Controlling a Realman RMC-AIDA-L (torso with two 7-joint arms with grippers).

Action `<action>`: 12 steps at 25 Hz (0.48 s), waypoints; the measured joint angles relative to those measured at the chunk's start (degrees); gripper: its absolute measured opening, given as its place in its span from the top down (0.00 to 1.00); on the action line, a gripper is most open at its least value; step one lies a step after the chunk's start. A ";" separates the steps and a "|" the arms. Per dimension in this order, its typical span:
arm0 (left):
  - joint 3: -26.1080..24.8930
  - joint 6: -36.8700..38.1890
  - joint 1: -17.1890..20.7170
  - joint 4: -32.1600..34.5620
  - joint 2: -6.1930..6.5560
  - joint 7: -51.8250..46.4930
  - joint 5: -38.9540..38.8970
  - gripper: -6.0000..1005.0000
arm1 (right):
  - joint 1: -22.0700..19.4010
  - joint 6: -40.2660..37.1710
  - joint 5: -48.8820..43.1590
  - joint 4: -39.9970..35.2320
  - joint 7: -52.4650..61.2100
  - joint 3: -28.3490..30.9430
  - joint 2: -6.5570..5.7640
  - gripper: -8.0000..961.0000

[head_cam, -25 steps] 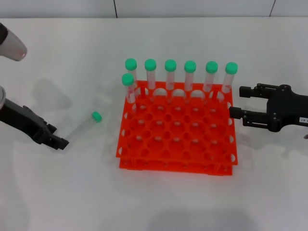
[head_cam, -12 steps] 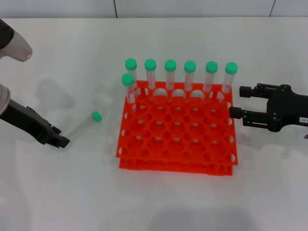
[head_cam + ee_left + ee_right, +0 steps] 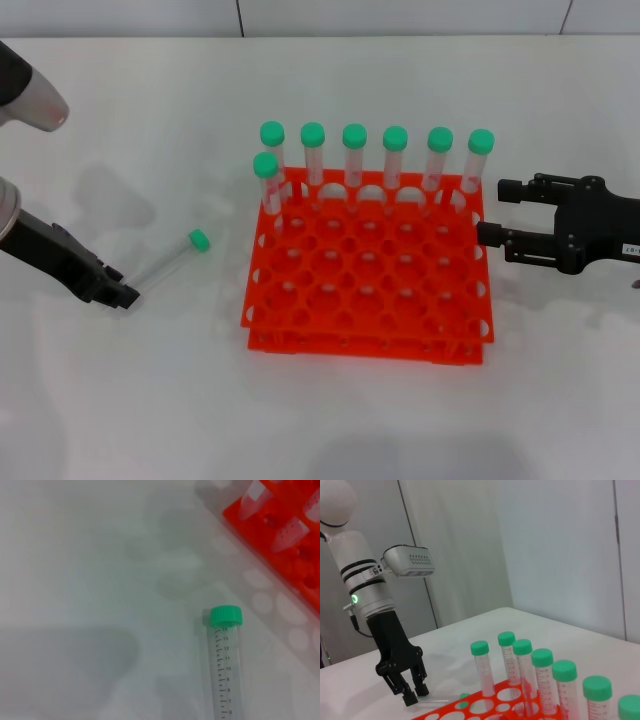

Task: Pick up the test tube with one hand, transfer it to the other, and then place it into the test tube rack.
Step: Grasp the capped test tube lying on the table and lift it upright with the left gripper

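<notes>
Here the left gripper (image 3: 118, 292) is hanging low over the table (image 3: 150, 400), its fingers parted a little and holding nothing. In the right wrist view this gripper (image 3: 412, 694) is pointing down, both fingertips just above the surface. The tube (image 3: 170, 259) is lying flat with its clear end between those fingertips and its green cap (image 3: 199, 239) pointing away toward the rack (image 3: 366, 295). In the left wrist view the tube (image 3: 226, 667) is running out from the camera, cap (image 3: 225, 616) at the far end, with a corner of the rack (image 3: 280, 535) beyond it.

Past the tube, the rack is sitting well apart from the left gripper, with seven capped tubes (image 3: 395, 165) standing upright along its far side.

On the rack's other side the right gripper (image 3: 490, 211) is hovering just beside the rack's edge, fingers spread wide and empty, pointing toward the rack.
</notes>
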 joint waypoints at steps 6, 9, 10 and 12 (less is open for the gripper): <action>0.01 -0.33 0.14 -0.21 0.00 0.01 0.06 0.68 | 0.01 0.00 0.00 0.00 0.00 0.00 0.00 0.29; 0.01 -0.64 0.30 -0.26 0.00 -0.15 0.12 0.70 | 0.03 0.00 0.00 0.00 0.00 0.00 0.00 0.29; 0.00 -0.82 0.32 -0.27 0.00 -0.25 0.14 0.70 | 0.04 0.00 0.00 0.00 0.00 0.00 0.00 0.29; -0.01 -1.10 0.33 -0.27 0.00 -0.41 0.16 0.72 | 0.04 0.00 0.00 0.00 0.00 0.00 0.00 0.29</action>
